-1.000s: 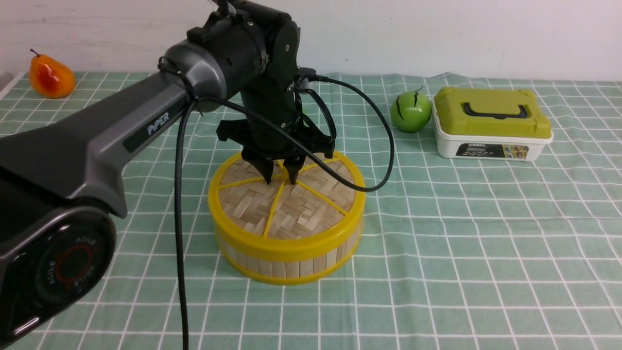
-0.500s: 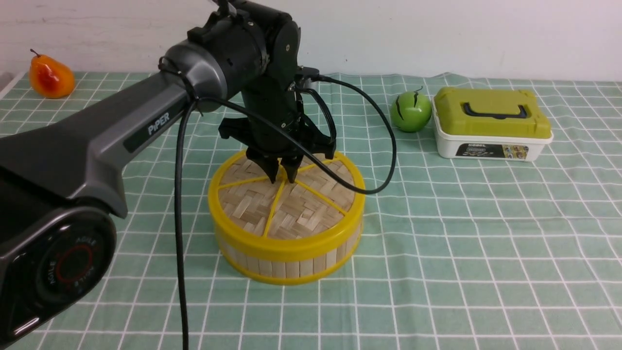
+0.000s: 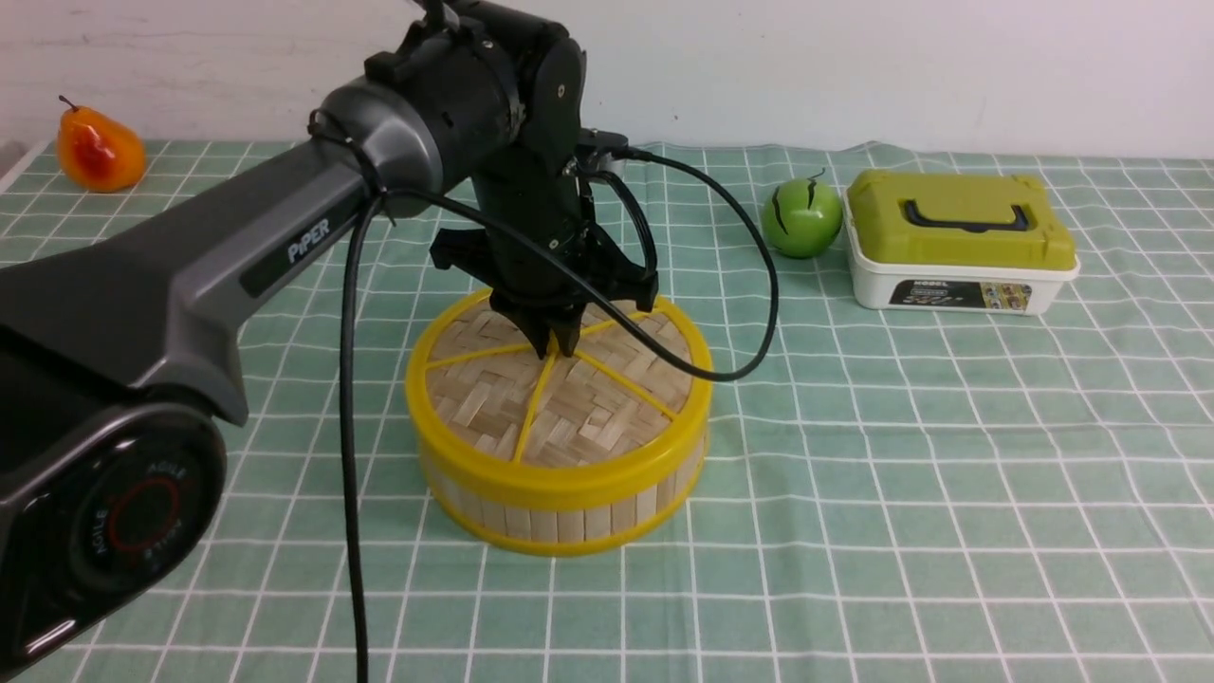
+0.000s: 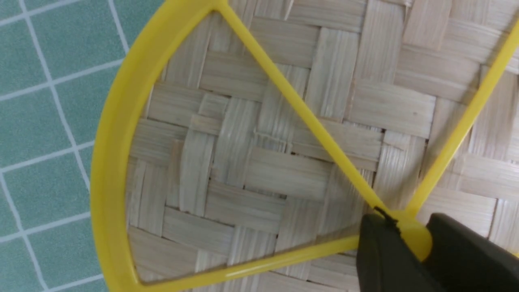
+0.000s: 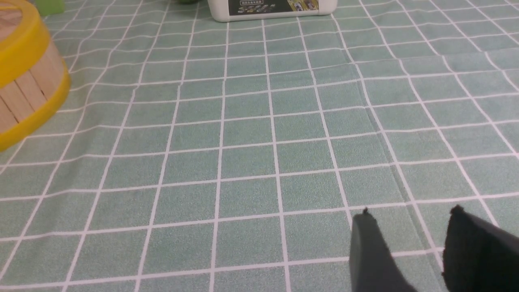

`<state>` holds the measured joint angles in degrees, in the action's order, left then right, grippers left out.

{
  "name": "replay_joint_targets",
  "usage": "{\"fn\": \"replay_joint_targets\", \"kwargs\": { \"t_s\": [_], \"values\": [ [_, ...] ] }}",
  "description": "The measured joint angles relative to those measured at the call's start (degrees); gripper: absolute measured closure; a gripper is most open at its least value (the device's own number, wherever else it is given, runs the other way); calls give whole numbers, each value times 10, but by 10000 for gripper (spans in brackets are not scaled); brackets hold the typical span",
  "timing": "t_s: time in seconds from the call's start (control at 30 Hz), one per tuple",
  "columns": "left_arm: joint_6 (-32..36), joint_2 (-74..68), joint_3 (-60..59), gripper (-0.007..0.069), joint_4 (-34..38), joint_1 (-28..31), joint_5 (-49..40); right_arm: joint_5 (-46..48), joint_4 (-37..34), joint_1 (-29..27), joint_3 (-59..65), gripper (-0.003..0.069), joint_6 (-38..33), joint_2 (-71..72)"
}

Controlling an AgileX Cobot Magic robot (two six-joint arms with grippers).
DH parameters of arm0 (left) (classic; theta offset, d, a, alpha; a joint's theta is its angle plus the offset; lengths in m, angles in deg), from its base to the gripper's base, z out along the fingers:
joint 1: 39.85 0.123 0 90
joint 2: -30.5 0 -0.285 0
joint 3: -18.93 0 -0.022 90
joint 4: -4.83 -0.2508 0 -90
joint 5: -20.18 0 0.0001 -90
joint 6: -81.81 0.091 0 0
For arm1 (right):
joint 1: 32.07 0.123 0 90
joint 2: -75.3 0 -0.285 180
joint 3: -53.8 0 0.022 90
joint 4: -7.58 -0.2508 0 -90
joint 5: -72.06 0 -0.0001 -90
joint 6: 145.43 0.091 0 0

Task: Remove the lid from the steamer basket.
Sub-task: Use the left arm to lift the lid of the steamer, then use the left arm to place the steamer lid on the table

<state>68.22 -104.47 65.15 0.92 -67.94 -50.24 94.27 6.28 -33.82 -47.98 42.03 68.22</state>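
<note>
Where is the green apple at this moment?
In the front view the green apple sits on the far right part of the table, close beside the left end of the white box with a green lid.

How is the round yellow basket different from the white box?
The steamer basket is round bamboo with yellow rims; the white box is rectangular plastic. The basket's lid is flat and woven; the box's green lid has a black handle. The left claw pinches the basket lid's knob; nothing touches the box. Both are closed, on the checked cloth.
</note>
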Motion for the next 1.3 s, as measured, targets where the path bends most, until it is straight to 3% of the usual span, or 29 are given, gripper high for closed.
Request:
{"fn": "replay_joint_targets", "kwargs": {
  "t_s": [0.4,0.57,0.73,0.9,1.03,1.3],
  "values": [
    [27,148,-2,515,-30,15,-8,0,0,0,0,418,0,0],
    [15,210,-25,515,-31,75,-8,0,0,0,0,418,0,0],
    [-28,238,-141,515,-30,207,-8,0,0,0,0,418,0,0],
    [-40,223,-266,515,-7,273,10,0,0,0,0,418,0,0],
    [-41,198,-345,515,5,280,80,0,0,0,0,418,0,0],
    [-42,154,-366,515,42,280,147,0,0,0,0,418,0,0]
  ]
}}
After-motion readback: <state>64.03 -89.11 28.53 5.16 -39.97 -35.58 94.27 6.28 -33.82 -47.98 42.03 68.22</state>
